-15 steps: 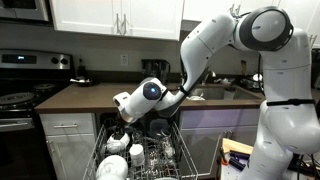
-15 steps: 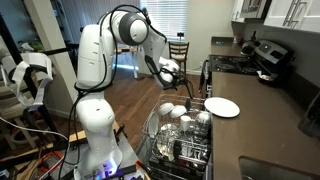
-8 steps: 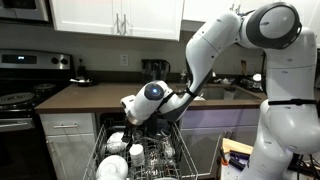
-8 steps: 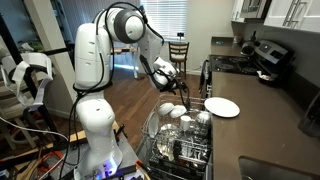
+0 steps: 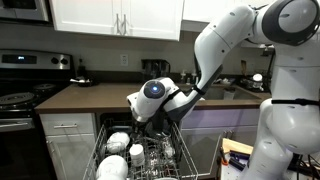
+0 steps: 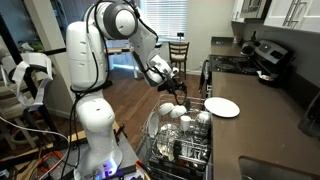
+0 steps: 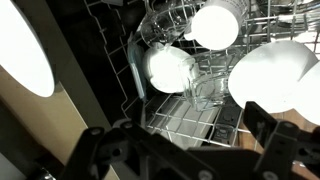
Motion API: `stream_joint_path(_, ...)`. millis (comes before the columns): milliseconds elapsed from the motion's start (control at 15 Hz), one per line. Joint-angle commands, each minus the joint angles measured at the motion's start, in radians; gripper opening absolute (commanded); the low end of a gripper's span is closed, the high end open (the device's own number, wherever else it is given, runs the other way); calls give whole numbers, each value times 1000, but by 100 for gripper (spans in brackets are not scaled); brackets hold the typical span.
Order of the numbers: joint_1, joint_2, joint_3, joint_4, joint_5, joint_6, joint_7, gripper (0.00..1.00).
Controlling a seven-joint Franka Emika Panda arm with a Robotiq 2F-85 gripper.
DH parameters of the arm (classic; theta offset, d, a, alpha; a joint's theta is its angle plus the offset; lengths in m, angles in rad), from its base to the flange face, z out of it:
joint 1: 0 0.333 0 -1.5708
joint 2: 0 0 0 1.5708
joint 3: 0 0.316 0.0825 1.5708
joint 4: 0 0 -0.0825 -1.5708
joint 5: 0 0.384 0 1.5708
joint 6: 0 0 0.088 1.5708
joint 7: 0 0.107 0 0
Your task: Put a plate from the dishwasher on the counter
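Centre left, the robot's jaws hang spread and empty above the open dishwasher (image 6: 153, 140), whose rack holds white dishes (image 6: 180, 116). To the right, the plate (image 6: 222, 107) lies flat and face up on the dark worktop (image 6: 272, 132). It is round, so it has no long axis. The task does not look done; the plate is still outside the dishwasher.

Glossy plate (image 6: 222, 107), smooth counter (image 6: 270, 135) (metal wire rack (image 7: 185, 120)).

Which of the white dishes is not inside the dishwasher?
The flat round plate, lying by itself on the dark counter. The other white dishes all sit down in the dishwasher's wire rack.
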Motion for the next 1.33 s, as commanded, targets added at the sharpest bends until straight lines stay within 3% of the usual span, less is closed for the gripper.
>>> stream_joint_path(0, -1, -77, 2, -54, 16, -17, -2, 100)
stream_joint_path(667, -29, -194, -62, -160, -14, 124, 18, 100)
stream_joint_path(800, -21, -220, -72, -168, -65, 95, 35, 100)
stream_joint_path(867, -15, -169, -71, -136, -21, 102, 7, 100)
stream_joint_path(1267, -24, -180, -88, -135, -19, 140, 30, 100)
